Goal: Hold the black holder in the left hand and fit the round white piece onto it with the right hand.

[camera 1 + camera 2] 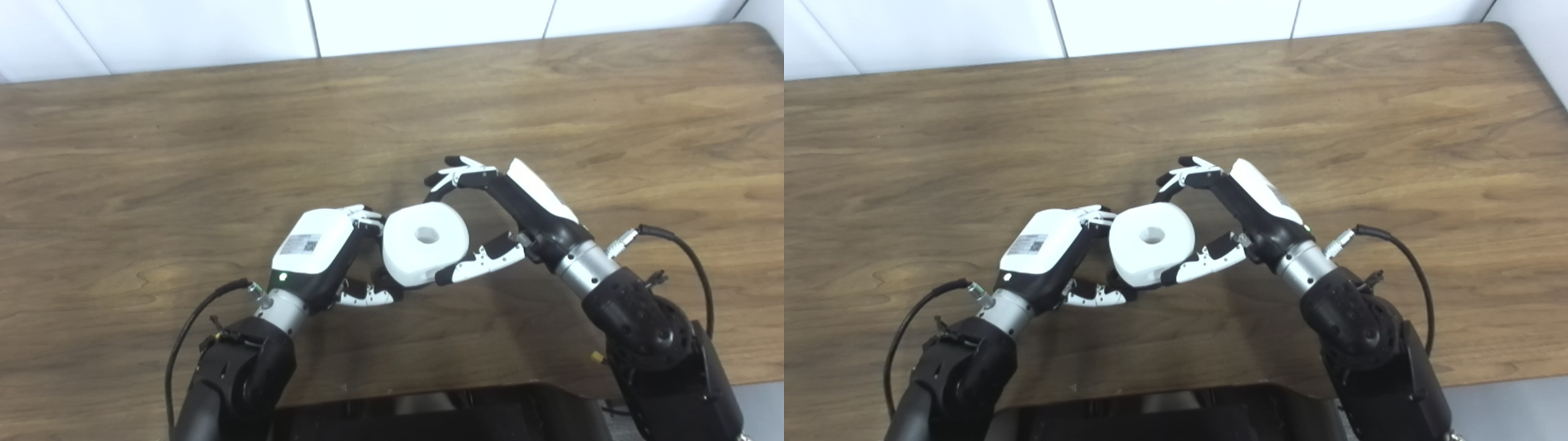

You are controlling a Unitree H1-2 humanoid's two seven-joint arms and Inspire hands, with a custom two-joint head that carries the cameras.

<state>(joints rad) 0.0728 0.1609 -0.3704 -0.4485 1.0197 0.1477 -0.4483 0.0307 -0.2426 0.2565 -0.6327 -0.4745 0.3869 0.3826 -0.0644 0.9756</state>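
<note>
The round white piece (407, 251), thick with a small centre hole, hangs just above the table between my two hands. My left hand (318, 251) curls in from the left, fingers wrapped under and behind the piece. The black holder is almost wholly hidden beneath the piece; only a dark sliver (387, 283) shows at its lower left edge, inside the left hand's grasp. My right hand (1249, 202) reaches in from the right. Its thumb presses the piece's lower right rim, and its fingers (1182, 174) arch over the far edge.
The brown wooden table (184, 153) spreads wide on all sides, with a white wall along its far edge. Cables (680, 245) loop off both wrists. A dark robot body part sits at the near table edge (429, 404).
</note>
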